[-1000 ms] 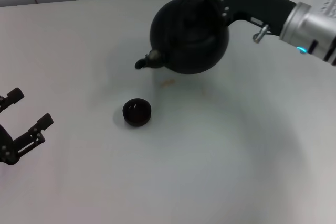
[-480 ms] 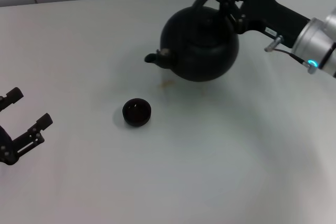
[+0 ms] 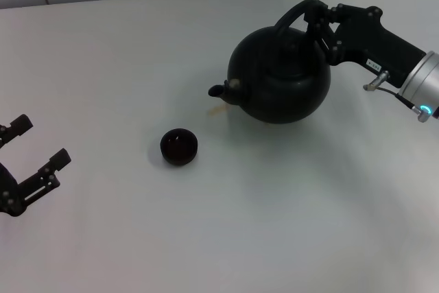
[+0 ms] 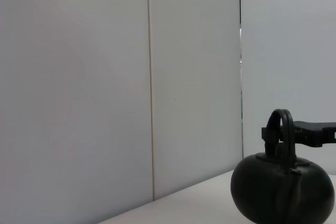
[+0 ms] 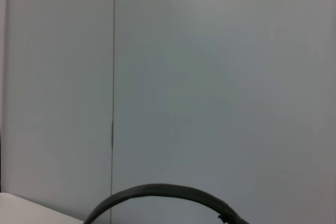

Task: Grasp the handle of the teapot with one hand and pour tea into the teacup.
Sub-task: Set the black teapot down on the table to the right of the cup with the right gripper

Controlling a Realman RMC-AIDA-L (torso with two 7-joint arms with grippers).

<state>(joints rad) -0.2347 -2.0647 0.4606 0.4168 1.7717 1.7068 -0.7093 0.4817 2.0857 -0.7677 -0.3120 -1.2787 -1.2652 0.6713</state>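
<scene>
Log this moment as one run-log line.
right gripper: shut on handle | teapot: upright, right of teacup | left gripper: open, idle

Right gripper [image 3: 322, 24] clamped on the handle [image 3: 293, 14], carrying the teapot [image 3: 280, 85] at the far right of the white table [image 3: 226, 224], spout aimed left. Teacup [image 3: 179, 146] sitting nearer and to the left, well apart. Left gripper [image 3: 38, 143] spread wide at the left edge.
</scene>
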